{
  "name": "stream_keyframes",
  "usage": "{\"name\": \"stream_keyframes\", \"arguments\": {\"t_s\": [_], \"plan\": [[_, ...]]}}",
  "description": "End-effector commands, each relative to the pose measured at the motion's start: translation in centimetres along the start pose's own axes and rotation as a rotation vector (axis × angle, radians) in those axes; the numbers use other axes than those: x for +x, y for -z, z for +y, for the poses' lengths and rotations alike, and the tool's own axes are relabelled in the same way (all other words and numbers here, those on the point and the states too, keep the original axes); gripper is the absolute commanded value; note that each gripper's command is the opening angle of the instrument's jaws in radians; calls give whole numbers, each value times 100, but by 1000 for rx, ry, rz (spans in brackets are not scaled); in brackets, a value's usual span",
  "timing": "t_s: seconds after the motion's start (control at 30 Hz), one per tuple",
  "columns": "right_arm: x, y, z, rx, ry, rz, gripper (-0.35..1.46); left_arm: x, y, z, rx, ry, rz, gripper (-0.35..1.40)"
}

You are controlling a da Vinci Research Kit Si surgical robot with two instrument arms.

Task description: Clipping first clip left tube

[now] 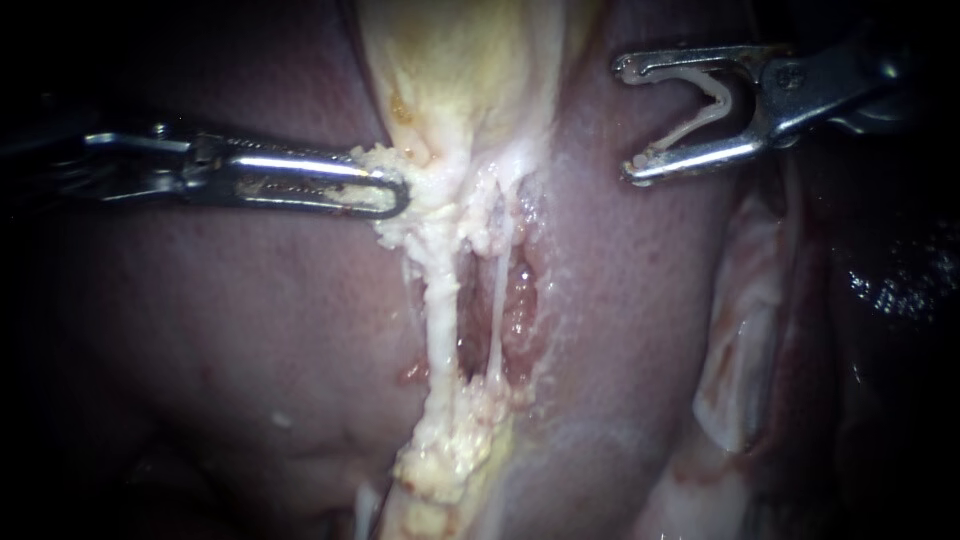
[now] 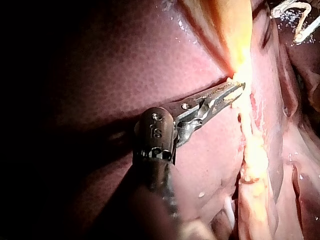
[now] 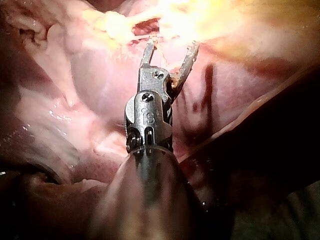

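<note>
Your left instrument [image 1: 398,190] clenches tissue [image 1: 437,200] — left tube [image 1: 437,310] unclipped — while your right instrument [image 1: 628,118] (wide jaws cradling a clip [image 1: 712,108]) waits well right.

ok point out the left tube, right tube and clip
left tube [image 1: 437,310] endoscope view, its middle stretch
right tube [image 1: 497,300] endoscope view, its thin middle
clip [image 1: 700,121] endoscope view, its lower arm

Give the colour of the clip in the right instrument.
White: the clip sits as a pale V between the right instrument's jaws. Endoscope view shows it best.
</note>
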Motion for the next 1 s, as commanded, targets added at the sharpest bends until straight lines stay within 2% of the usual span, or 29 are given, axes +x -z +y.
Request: {"name": "stream_keyframes", "arguments": {"t_s": [0.03,0.07,0.17,0.23,0.37,0.43,0.6,0.7,0.8,1.0], "plan": [[0,0,0,0,0,0,50,1,1,0,-1,1,0,-35],[0,0,0,0,0,0,50,5,7,1,-8,4,-3,-35],[0,1,0,0,0,0,50,23,30,5,8,14,4,-35],[0,1,0,0,0,1,50,36,48,7,13,23,24,-35],[0,2,0,1,0,1,50,67,86,14,27,4,73,-35],[0,2,-1,1,0,1,50,75,96,16,29,-1,86,-35],[1,1,-2,1,0,1,50,75,97,16,36,-6,87,-35],[3,-4,-8,11,4,5,50,71,94,15,39,-8,88,-35],[4,-16,-19,33,0,16,49,71,93,14,39,-8,88,-35],[-1,-60,-52,83,-68,31,49,71,93,13,39,-9,88,-35]]}}
